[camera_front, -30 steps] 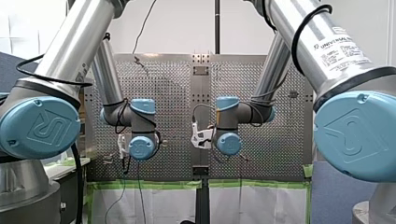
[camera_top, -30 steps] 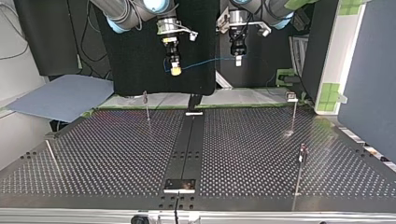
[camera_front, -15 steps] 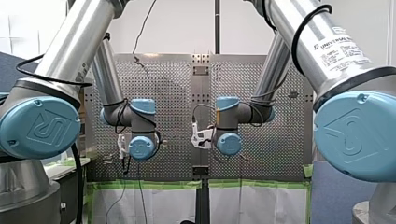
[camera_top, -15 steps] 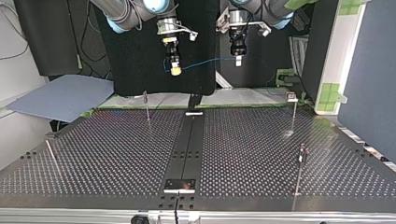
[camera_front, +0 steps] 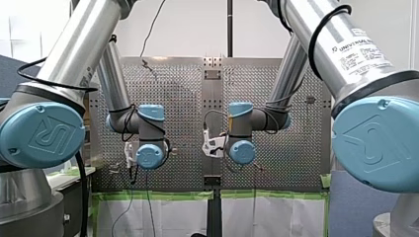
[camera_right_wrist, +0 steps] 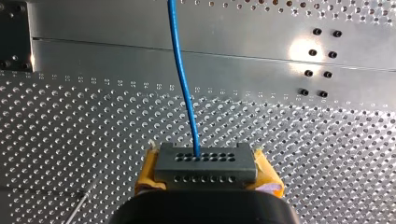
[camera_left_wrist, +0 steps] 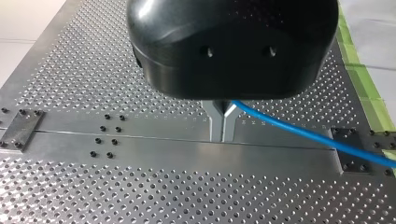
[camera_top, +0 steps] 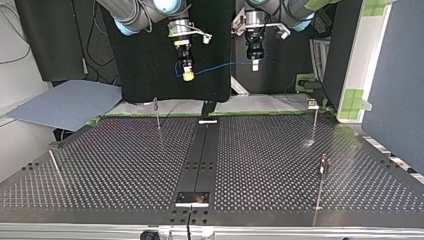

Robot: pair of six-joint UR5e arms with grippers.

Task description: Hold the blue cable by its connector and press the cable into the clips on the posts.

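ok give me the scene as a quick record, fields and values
cable: blue cable hangs between both arms, above the table
right jaws: shut on the connector, yellow pads
left jaws: shut on the cable, metal fingers
posts: thin posts stand apart on the table
clips: cable in none yet

My left gripper (camera_left_wrist: 223,135) points down, fingers (camera_left_wrist: 215,122) pinched on the cable (camera_left_wrist: 299,132); my right gripper (camera_right_wrist: 207,170), beside it, clamps the connector (camera_right_wrist: 205,161).
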